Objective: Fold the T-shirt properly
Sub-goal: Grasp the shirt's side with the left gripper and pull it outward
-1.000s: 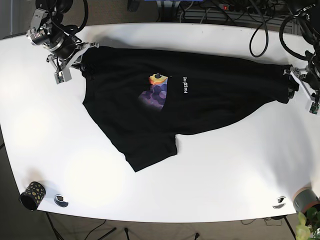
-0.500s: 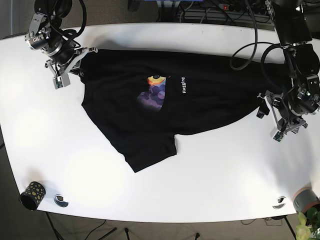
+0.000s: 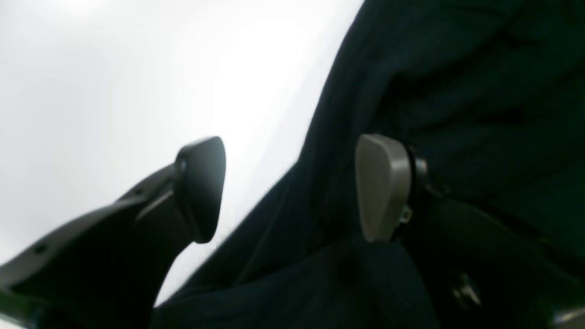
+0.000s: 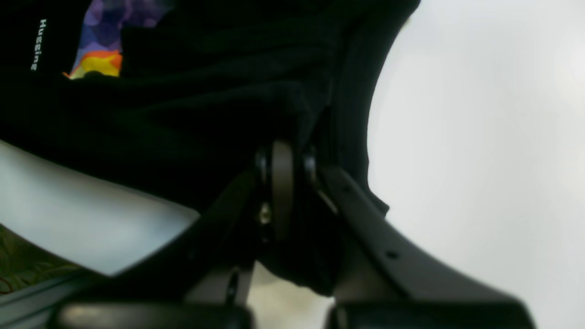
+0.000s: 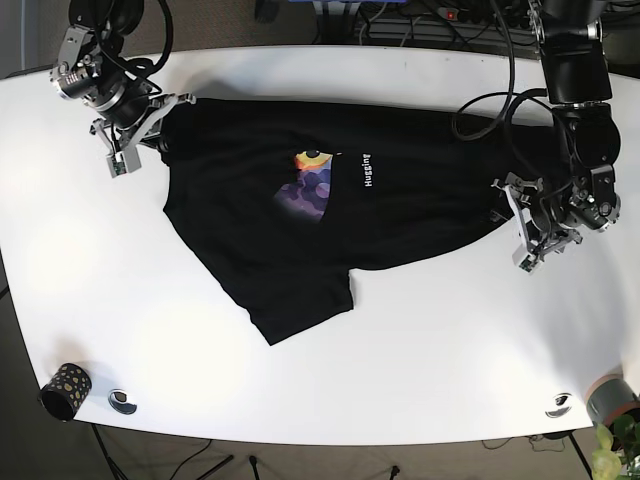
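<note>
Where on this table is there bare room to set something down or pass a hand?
Bare table runs wide along the near side, between the shirt and the front edge, and in a strip behind the shirt. Crowded spots: the far corner at the right gripper, jaws shut on the shirt; the shirt end at the left gripper, jaws open; the cup corner.

Left arm reaches down from the far edge, wrist bent, its tool [image 5: 522, 228] low with jaws set wide apart. Right arm is extended at the far corner; its tool [image 5: 135, 140] has jaws pressed together, pinching dark cloth.
</note>
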